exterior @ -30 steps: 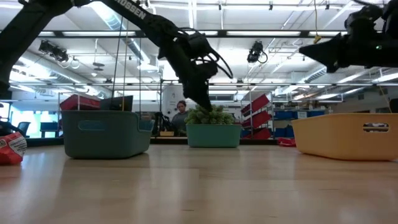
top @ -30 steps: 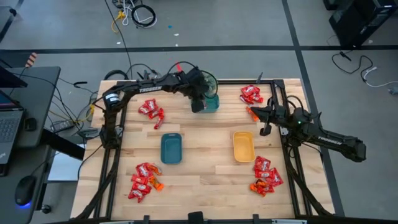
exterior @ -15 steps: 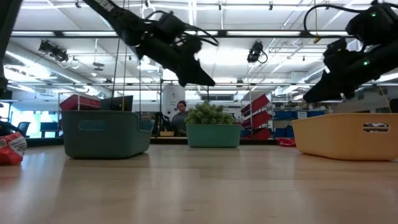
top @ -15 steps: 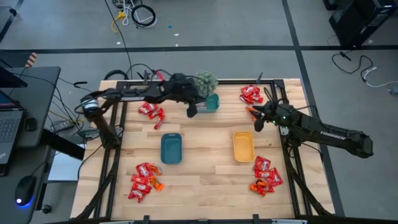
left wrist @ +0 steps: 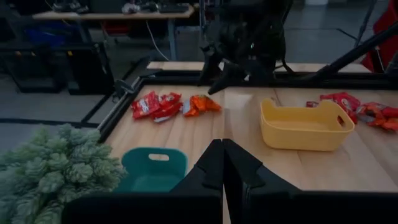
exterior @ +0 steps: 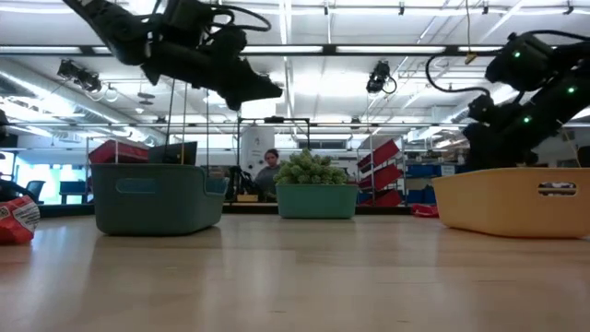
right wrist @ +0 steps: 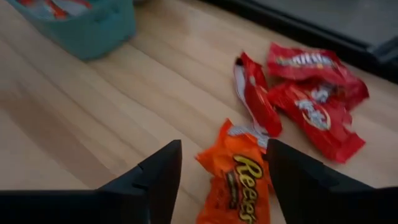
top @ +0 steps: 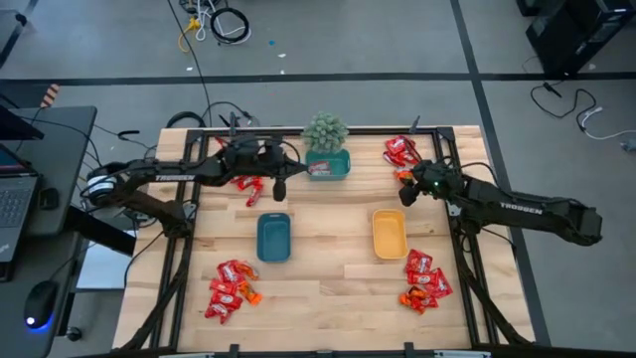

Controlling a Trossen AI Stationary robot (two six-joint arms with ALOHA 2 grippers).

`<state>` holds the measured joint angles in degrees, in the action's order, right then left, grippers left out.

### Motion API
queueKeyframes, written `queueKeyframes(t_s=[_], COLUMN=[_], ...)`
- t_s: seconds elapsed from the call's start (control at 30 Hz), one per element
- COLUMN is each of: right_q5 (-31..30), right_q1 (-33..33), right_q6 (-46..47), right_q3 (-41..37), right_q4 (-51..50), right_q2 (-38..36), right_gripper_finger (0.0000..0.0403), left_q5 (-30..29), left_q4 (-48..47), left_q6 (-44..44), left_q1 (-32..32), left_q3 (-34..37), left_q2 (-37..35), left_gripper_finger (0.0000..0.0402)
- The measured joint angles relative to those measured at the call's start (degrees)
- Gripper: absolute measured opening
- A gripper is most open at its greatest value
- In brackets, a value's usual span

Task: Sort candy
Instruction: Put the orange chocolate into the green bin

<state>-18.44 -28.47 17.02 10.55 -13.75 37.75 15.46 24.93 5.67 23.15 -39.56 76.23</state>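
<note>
Candy lies in four heaps on the table: far left point(top: 241, 177), near left point(top: 231, 288), near right point(top: 424, 278) and far right point(top: 400, 151). My right gripper point(right wrist: 224, 168) is open just over the far-right heap. Its fingers stand on either side of an orange packet point(right wrist: 239, 180) lying flat on the wood, beside red packets point(right wrist: 311, 93); no touch shows. My left gripper point(top: 280, 187) is shut on nothing and hangs above the table between the far-left heap and the teal tray point(top: 327, 166), which stands in front of the green plant point(top: 326, 131).
A blue-green tray point(top: 273, 237) and a yellow tray point(top: 389, 233) stand side by side mid-table. Black frame rails point(top: 452, 159) run along the table's edges. Bare wood lies between the trays and along the near edge.
My left gripper, still shut, has drawn away from the teal tray toward the table's left edge and risen. My right gripper has tipped down and sunk toward the far-right heap, ending over the orange packet.
</note>
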Motion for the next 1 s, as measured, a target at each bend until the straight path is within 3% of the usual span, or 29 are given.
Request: queueKeyframes(t_s=[0.23, 0.43, 0.6, 0.87, 1.0], right_q5=[0.6, 0.5, 0.5, 1.2, 1.2], right_q1=[-1.4, -2.5, -3.5, -3.3, -2.0], right_q6=[-0.1, -0.2, 0.0, -1.0, -3.6], right_q3=[0.0, 0.0, 0.0, 1.8, 6.8], right_q4=[0.1, 2.0, 3.4, 1.8, -0.5], right_q2=[6.2, 11.4, 15.2, 16.7, 16.7], right_gripper_finger=[0.026, 0.0251, 0.0194, 0.0035, 0.0023], left_q5=[-0.8, -1.2, -1.2, -0.7, 3.5], left_q4=[1.0, 0.9, 0.1, 4.0, 8.3], left_q6=[-0.3, -1.3, -1.2, -0.1, 0.0], left_q1=[0.1, 0.1, 0.1, 0.1, 0.7], left_q3=[2.4, 2.4, 2.4, 2.4, 2.4], left_q2=[-0.5, -0.6, -0.6, -0.6, -0.6], left_gripper_finger=[0.0001, 0.0001, 0.0001, 0.0, 0.0])
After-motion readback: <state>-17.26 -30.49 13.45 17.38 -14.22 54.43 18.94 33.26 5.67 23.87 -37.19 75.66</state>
